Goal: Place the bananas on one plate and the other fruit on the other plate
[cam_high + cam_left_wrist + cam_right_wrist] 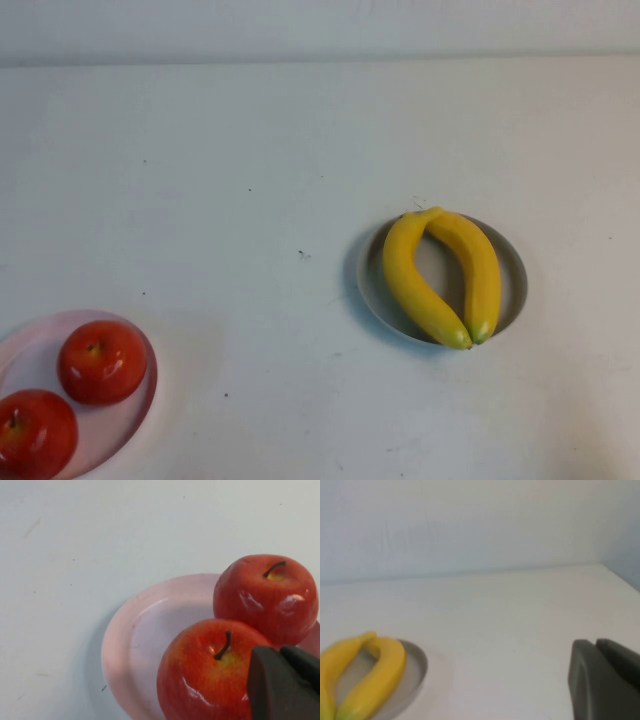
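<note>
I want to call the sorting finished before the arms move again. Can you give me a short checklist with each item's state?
1. Both bananas on grey-blue plate: ok.
2. Both apples on pink plate: ok.
3. Nothing loose on the table: ok.
4. Left gripper, above the apples, holding nothing: cannot tell.
5. Right gripper, beside the banana plate, off the fruit: ok.

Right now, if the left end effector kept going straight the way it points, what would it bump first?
Probably the nearer apple on the pink plate. The left end effector sits right by it in its wrist view; depth is unclear. The right end effector is beside the bananas.
</note>
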### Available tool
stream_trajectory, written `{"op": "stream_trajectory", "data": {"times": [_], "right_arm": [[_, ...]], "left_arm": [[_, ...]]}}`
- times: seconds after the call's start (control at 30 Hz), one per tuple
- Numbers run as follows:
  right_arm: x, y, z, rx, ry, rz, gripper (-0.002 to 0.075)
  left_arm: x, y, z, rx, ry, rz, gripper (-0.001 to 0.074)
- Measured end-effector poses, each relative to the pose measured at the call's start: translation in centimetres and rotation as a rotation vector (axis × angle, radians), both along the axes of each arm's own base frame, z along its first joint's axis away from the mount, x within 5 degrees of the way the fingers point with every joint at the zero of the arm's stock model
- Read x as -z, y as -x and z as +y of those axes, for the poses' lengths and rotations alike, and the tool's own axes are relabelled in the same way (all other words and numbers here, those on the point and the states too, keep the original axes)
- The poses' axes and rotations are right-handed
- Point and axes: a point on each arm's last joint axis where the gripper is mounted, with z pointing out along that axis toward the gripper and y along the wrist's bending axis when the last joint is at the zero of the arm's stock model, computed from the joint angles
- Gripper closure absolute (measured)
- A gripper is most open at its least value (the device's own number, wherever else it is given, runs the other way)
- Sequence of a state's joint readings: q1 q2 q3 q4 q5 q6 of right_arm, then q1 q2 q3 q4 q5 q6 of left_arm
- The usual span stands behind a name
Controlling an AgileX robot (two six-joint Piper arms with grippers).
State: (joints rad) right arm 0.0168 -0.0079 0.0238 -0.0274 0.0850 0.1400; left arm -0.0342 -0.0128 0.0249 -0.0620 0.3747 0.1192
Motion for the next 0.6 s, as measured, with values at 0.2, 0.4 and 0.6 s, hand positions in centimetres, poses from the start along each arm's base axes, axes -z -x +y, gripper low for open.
{"op": "stream_trajectory", "data": {"times": [0.2, 0.4, 0.6], "right_arm": [[1.6, 0.2, 0.2, -0.034, 0.074, 0.173, 0.0741], [2.3, 0.4, 0.3, -0.050, 0.089, 0.252, 0.0741], [2.3, 0.4, 0.3, -0.051, 0.088, 0.254, 0.0741]], "left_arm": [[0.0, 0.0, 0.0, 0.000, 0.000, 0.000, 0.0733], [0.0, 0.0, 0.0, 0.000, 0.000, 0.000, 0.0733], [0.0, 0.0, 0.0, 0.000, 0.000, 0.000, 0.0733]]}}
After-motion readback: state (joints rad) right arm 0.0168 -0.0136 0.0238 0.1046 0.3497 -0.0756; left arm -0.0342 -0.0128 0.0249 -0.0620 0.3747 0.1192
